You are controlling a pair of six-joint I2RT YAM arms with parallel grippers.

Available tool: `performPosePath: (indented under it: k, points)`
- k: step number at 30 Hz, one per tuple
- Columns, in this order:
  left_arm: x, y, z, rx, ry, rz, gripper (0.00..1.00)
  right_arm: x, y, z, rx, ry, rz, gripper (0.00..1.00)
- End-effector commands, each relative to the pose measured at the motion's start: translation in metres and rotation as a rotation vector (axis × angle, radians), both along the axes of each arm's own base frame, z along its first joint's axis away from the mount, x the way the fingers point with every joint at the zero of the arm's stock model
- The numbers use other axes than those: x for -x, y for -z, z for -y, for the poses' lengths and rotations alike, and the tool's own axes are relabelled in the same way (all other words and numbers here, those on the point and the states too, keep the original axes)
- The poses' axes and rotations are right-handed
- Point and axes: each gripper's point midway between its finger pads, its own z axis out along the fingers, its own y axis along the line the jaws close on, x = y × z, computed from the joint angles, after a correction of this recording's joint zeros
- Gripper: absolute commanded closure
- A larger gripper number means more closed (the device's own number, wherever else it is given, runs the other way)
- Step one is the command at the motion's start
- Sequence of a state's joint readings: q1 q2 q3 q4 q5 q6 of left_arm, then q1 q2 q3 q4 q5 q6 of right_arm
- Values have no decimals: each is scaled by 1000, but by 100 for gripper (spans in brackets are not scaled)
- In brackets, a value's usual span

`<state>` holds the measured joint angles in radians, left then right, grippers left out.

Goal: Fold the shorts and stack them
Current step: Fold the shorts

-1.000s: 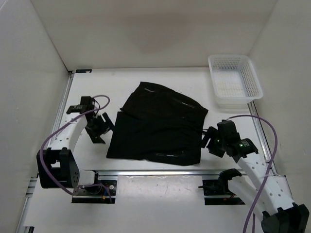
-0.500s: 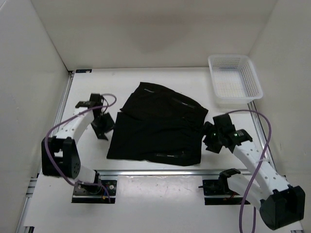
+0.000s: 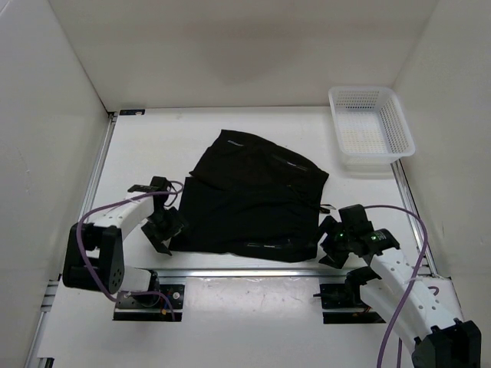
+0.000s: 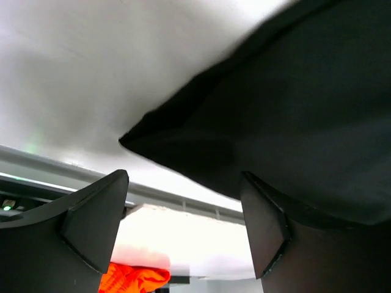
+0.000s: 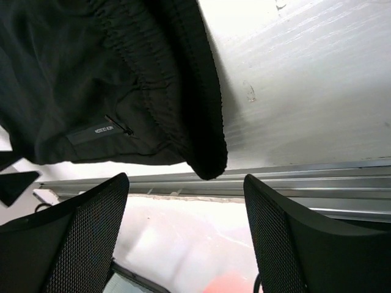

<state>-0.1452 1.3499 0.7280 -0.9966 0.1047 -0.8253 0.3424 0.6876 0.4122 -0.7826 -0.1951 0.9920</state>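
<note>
The black shorts (image 3: 249, 201) lie spread out in the middle of the white desk (image 3: 153, 146). The far part sits at a slant to the near part. A white basket (image 3: 405, 132) stands in the far right corner, well apart from the shorts.

The left gripper (image 3: 165, 228) is down low by the near left corner of the shorts. Its fingers (image 4: 91, 226) stand wide apart. The corner of the cloth is just in front of the gap, and the gripper has hold of nothing.

The right gripper (image 3: 331, 244) is down low by the near right corner. Here the edge of the shorts is a thick, crinkly band (image 5: 201, 104), with a small label (image 5: 104, 129) close by. This gripper is wide open too. The end of the band is just ahead of its fingers (image 5: 287, 238), and nothing is held.

A metal rail (image 3: 245, 272) runs along the near edge of the desk, just beside both grippers.
</note>
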Motion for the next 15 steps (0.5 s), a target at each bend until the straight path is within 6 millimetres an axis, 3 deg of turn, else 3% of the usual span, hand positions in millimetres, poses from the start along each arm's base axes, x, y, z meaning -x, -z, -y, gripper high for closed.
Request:
performPosePath:
  k: [1, 5, 7, 9, 10, 11, 14, 15]
  points:
    - [3, 17, 5, -9, -23, -20, 17, -1, 2, -7, -41, 5, -9, 20]
    - [1, 31, 2, -45, -23, -37, 23, -4, 6, -10, -60, 7, 1, 20]
    - [-4, 32, 1, -56, -23, -44, 44, -6, 11, -11, -58, 7, -5, 21]
    - [-8, 31, 0, -65, -13, -37, 70, -7, 16, -13, -68, 3, -1, 26]
    - [-13, 29, 1, -62, -14, -22, 89, -9, 16, -13, -70, 3, 5, 27]
    - [-13, 29, 0, -62, -3, -21, 90, -9, 20, -13, -67, 3, -3, 29]
    - [-27, 21, 1, -64, 16, 21, 90, -23, 19, -15, -67, 21, 41, 51]
    - [-32, 17, 2, -62, 15, 30, 90, -24, 20, -15, -68, 29, 33, 69]
